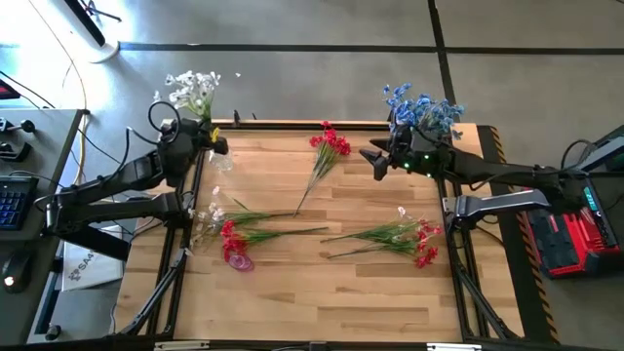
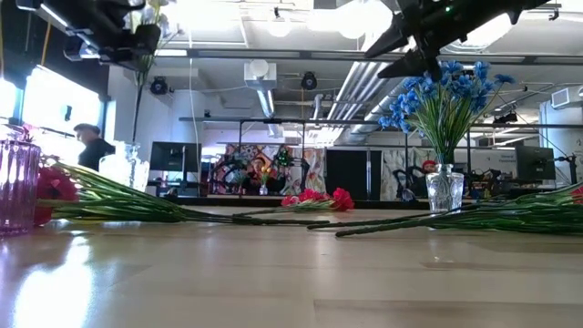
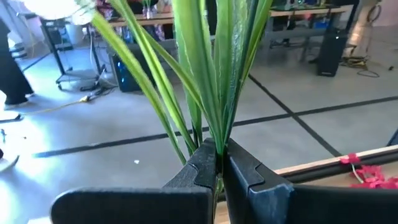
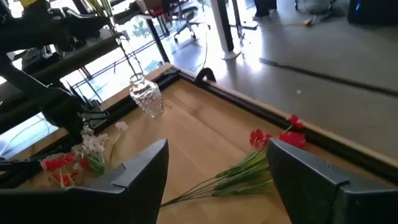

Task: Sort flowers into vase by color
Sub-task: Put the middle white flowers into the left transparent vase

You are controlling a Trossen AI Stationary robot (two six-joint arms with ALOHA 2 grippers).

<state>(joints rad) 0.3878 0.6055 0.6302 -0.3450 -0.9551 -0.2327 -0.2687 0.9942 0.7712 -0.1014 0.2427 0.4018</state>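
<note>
The left gripper (image 3: 219,163) pinches the white flowers' (image 1: 192,90) green stems above a clear vase (image 4: 146,94), while the right gripper (image 4: 217,163), fingers spread, hovers beside the blue flowers (image 1: 421,107) standing in another vase (image 2: 444,189).

We see the wooden table (image 1: 322,283) from straight above. At its far left corner the left gripper (image 1: 207,135) holds a white sprig bunch (image 1: 191,90) that reaches out past the table's edge. At the far right corner the right gripper (image 1: 376,160) hovers over the wood, fingers apart, beside a blue bunch (image 1: 421,107). A red sprig (image 1: 329,148) lies near the table's far middle. Along the left side lie white sprigs (image 1: 210,216) and a red bunch (image 1: 232,236) by a pink vase (image 1: 240,260). Toward the right side lies another red bunch (image 1: 421,244).
</note>
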